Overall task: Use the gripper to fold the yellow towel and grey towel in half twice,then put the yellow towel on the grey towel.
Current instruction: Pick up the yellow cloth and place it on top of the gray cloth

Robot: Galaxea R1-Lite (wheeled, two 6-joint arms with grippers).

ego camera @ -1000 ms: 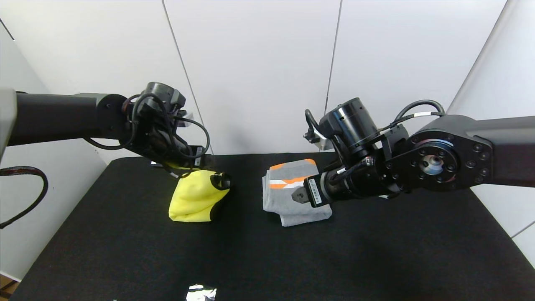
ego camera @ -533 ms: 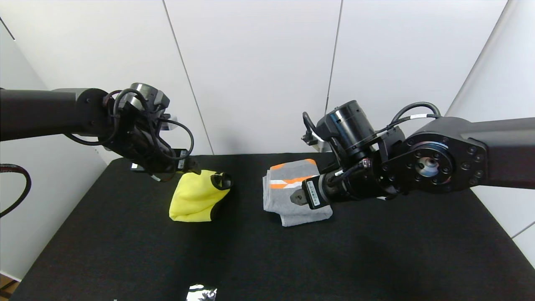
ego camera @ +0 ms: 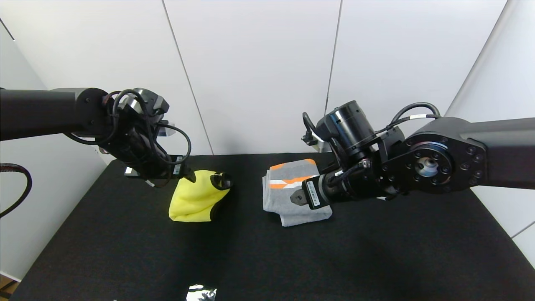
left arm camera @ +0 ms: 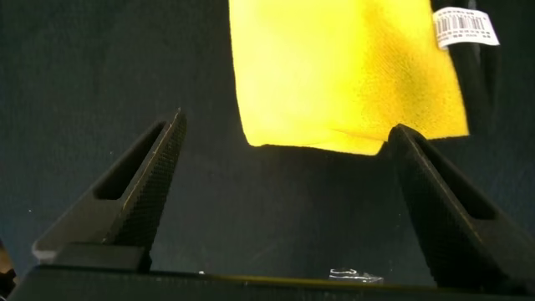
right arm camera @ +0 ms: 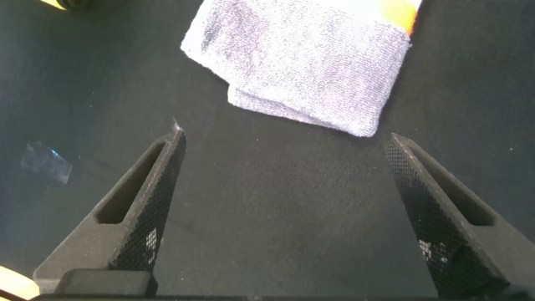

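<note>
The yellow towel [ego camera: 194, 197] lies folded on the black table, left of centre, with a dark trim loop [ego camera: 220, 180] at its far right corner. My left gripper [ego camera: 184, 170] hovers open just off the towel's far left corner, empty. In the left wrist view the yellow towel [left arm camera: 343, 75] shows beyond the open left gripper [left arm camera: 288, 124], with a barcode label [left arm camera: 464, 25] on it. The grey towel [ego camera: 284, 200] lies folded right of centre, its orange band [ego camera: 288, 182] towards the back. My right gripper [ego camera: 297, 196] hangs open over its right part. The right wrist view shows the grey towel [right arm camera: 301, 58] ahead of the empty right gripper [right arm camera: 284, 134].
The black table [ego camera: 267, 259] reaches white wall panels at the back. A small shiny scrap [ego camera: 200, 292] lies at the front edge, also seen as a shiny scrap [right arm camera: 46, 159] in the right wrist view. A bare strip of table separates the two towels.
My left arm has pulled back to the left, off the yellow towel's far corner, and dropped a little. The right arm has barely shifted. Both towels lie as before.
</note>
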